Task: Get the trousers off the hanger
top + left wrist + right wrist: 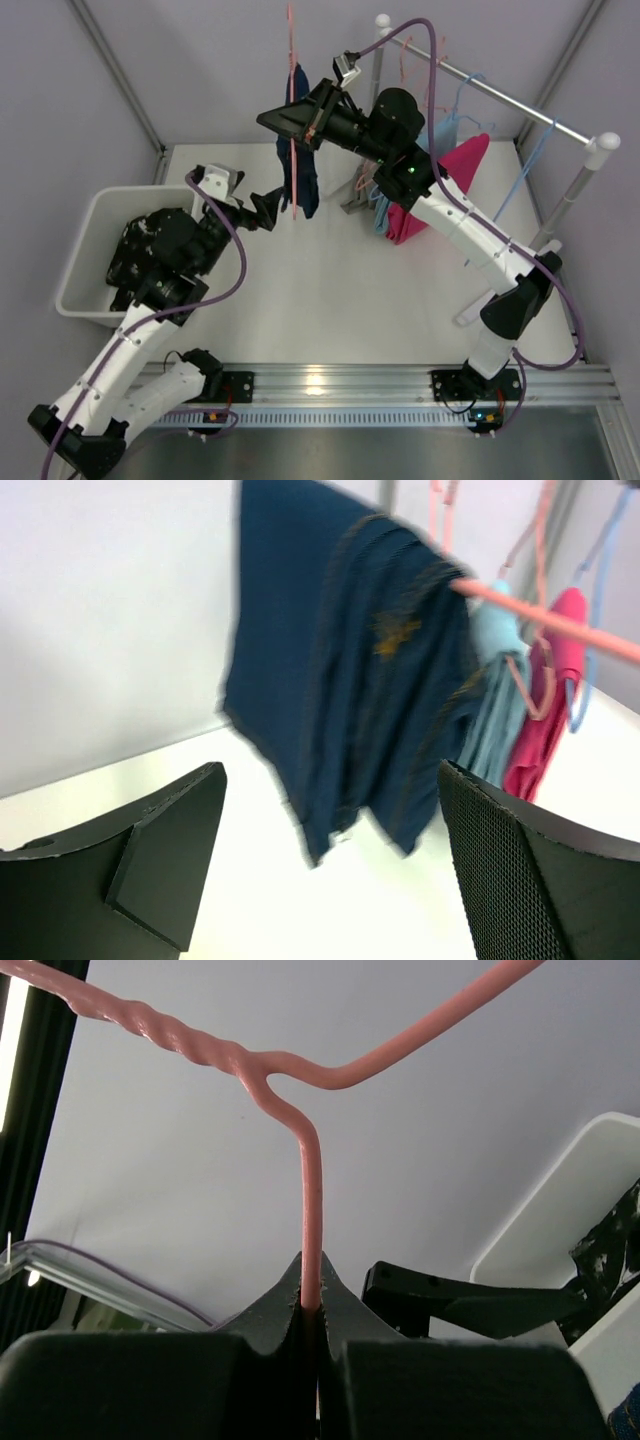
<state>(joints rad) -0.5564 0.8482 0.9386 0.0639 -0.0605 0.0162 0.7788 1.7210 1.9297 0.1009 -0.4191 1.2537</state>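
Note:
My right gripper (300,126) is shut on the wire of a pink hanger (292,60) and holds it up above the table; the wire (312,1210) runs between its closed fingers (270,1330). The navy blue trousers (298,172) hang folded over that hanger's bar (540,617). My left gripper (266,211) is open and empty, just left of the navy trousers' lower edge (350,680), apart from them. The magenta pink trousers (442,185) hang on the rack at the back right. The black speckled trousers (140,250) lie in the white bin.
The white bin (92,215) stands at the table's left edge. A metal rail (520,105) at the back right carries pink and blue hangers. A light blue cloth (495,705) hangs beside the magenta trousers (552,710). Grey walls enclose the table.

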